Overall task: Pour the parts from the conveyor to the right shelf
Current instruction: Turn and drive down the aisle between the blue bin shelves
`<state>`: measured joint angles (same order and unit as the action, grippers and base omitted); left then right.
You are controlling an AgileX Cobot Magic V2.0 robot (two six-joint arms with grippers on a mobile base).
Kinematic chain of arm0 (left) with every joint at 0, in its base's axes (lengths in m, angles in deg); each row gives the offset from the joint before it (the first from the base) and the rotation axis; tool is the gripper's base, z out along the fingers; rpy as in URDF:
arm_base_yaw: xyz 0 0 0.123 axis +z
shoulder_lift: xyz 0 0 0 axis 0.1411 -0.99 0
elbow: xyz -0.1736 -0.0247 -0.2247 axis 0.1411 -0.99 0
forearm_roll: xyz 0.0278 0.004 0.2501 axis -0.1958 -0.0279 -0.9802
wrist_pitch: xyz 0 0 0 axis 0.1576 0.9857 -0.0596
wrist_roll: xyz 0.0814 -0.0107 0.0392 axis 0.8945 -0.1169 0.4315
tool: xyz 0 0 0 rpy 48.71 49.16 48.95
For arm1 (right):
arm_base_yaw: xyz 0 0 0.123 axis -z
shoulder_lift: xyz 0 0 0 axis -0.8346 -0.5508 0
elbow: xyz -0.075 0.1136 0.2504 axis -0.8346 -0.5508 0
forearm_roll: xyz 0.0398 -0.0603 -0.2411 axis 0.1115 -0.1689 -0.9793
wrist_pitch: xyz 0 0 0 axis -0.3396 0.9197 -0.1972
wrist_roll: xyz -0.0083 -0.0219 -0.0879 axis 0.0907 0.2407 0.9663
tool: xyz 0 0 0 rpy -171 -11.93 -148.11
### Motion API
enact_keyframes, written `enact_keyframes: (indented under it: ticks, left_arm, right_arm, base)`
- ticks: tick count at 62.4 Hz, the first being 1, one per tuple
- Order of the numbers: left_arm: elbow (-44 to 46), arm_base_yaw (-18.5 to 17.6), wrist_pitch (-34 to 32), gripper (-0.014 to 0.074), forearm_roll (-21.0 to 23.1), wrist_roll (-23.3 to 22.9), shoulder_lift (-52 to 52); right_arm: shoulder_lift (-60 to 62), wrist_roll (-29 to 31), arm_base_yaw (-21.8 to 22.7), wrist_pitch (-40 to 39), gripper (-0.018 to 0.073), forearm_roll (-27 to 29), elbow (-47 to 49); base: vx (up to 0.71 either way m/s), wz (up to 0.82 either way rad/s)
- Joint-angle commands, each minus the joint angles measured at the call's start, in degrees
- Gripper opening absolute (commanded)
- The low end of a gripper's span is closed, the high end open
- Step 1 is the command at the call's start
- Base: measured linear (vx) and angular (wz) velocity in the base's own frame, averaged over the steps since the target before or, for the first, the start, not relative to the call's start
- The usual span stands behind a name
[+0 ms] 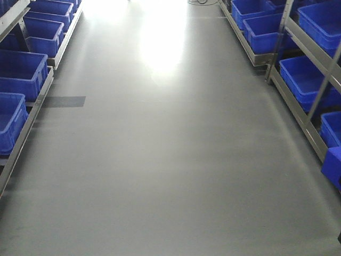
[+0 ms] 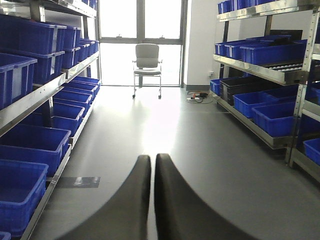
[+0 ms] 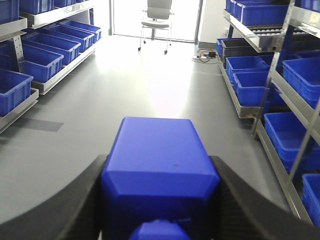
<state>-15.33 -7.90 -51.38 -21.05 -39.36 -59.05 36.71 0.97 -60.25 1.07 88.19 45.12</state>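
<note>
- No writing, number, brand or sign can be read in any view.
- The blue bins (image 1: 21, 72) show plain fronts (any moulded marks are too small to tell).
- The blue block (image 3: 160, 170) shows bare glossy faces.

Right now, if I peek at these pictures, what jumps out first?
The blue block pinched in the right gripper fills the bottom of the right wrist view. Next come the blue bins lining the left shelf and the right shelf, either side of the grey floor. At the far end a pale chair stands by a bright window.
</note>
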Motion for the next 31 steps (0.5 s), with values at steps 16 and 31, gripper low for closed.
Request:
enact_keyframes:
  ticks: [16,31]
  left_arm:
    - [-1.74,0.13,-4.41,-0.0006,0.14,-0.44,0.78]
    - [-1.74,0.13,-4.41,-0.0006,0.14,-0.44,0.78]
  right_arm:
    - [-0.31,0.23,-0.04,-4.66,-0.0005,0.03,1.72]
    - [-0.31,0.23,-0.04,-4.66,-0.0005,0.03,1.72]
  base:
    - [0.60,0.10]
    - [0.62,-0.02]
